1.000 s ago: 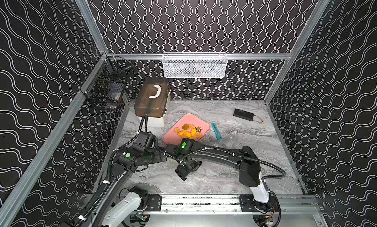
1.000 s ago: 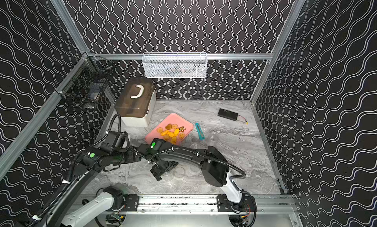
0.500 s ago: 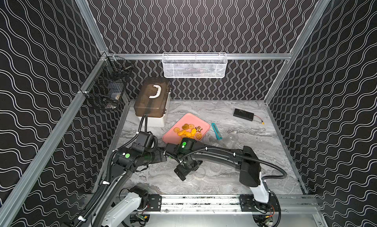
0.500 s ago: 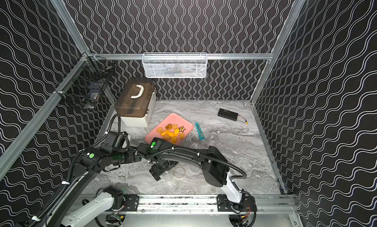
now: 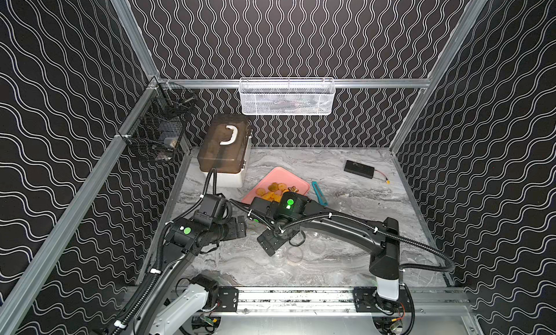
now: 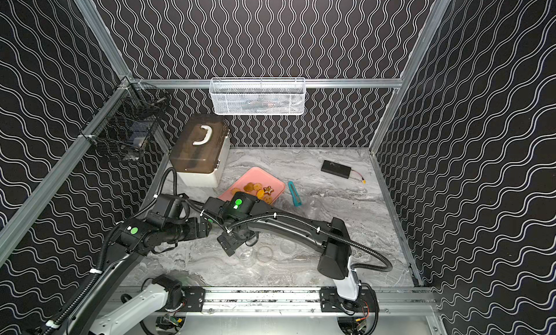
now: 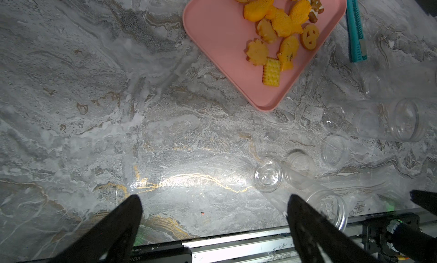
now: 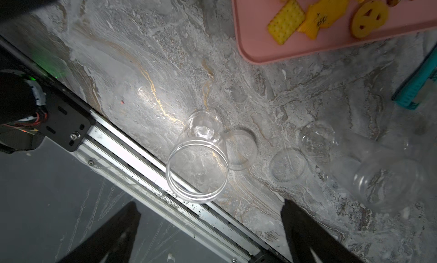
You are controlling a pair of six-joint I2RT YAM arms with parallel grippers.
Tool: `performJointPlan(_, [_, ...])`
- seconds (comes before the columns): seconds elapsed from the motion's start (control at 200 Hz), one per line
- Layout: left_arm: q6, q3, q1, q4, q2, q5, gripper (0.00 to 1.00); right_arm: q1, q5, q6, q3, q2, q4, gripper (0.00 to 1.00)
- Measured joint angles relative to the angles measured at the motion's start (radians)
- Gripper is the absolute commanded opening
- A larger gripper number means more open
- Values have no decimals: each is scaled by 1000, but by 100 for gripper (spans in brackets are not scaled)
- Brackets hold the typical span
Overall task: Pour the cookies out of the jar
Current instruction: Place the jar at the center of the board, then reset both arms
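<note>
Right wrist view: your right hand [image 8: 210, 204] gapes wide, holding nothing; the cookies [image 8: 326, 13] lie on the pink tray [image 8: 255, 37], the clear jar [image 8: 197, 155] by the bench [image 8: 142, 61] edge; probably light, slippery; grip mid-wall.

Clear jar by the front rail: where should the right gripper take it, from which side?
Likely the round side wall just under the open rim of the clear jar, with the right gripper coming down from the front rail side, jaws open. It stands upright, mouth up; a clear lid crowds its right side.
</note>
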Motion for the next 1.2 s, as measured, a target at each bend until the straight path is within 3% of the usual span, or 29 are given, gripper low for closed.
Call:
performJointPlan(0.465, [0,0,2,1,3,1,99,-93,0,15,-87,-269,103,98])
performJointPlan(0.786, [0,0,5,2,3,2,99,-313,-64,33,-283,-545,269,100])
performJointPlan(1.196, [2,19,23,9,14,16,99,-584,-136,60,-504,-730,435,100])
